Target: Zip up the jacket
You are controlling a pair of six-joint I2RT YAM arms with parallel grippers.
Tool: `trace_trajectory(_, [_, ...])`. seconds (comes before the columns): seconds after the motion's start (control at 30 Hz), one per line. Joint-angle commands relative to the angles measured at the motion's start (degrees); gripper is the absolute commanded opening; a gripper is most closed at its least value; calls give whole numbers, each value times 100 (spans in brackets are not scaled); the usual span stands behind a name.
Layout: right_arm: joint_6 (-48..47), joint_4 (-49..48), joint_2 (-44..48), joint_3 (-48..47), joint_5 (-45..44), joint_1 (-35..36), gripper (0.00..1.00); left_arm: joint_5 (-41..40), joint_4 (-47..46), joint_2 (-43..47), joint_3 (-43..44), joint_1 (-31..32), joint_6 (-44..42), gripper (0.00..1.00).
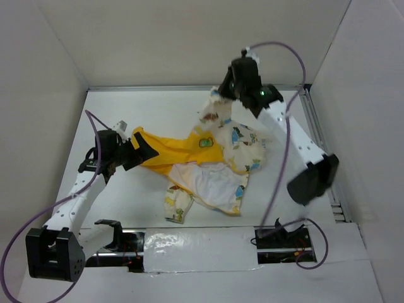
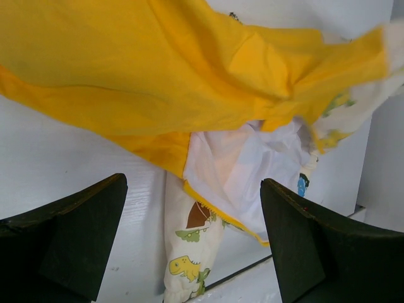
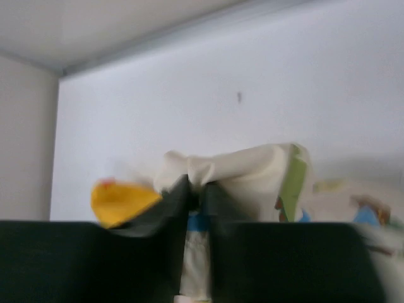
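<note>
The jacket (image 1: 208,161) lies crumpled on the white table, its yellow hood stretched left, its white lining facing up, and a cream dinosaur-print sleeve (image 1: 177,205) toward the near edge. My right gripper (image 1: 222,96) is at the far side, shut on a fold of the cream printed fabric (image 3: 240,167) and lifting it. In the right wrist view the cloth is pinched between the black fingers (image 3: 218,208). My left gripper (image 1: 144,149) is open at the tip of the yellow hood (image 2: 158,69). Its two fingers (image 2: 76,233) stand wide apart with nothing between them. The zipper does not show clearly.
White walls enclose the table (image 1: 120,208) on the left, far and right sides. A black slot with taped foil (image 1: 202,243) runs along the near edge between the arm bases. A purple cable (image 1: 287,145) hangs along the right arm.
</note>
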State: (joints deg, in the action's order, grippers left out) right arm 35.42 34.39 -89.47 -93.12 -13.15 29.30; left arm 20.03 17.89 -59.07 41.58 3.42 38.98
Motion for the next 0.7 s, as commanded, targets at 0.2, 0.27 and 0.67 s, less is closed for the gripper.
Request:
trace_trajectory(0.2, [-650, 495, -1872, -1779, 95, -566, 100, 167, -57, -395, 245, 45, -198, 99])
trace_trajectory(0.27, [-563, -484, -1050, -397, -3, -469, 100, 185, -84, -509, 280, 62, -224, 99])
trace_trajectory(0.67, [957, -821, 4094, 5126, -917, -828, 100, -176, 58, -1651, 1273, 1037, -443, 99])
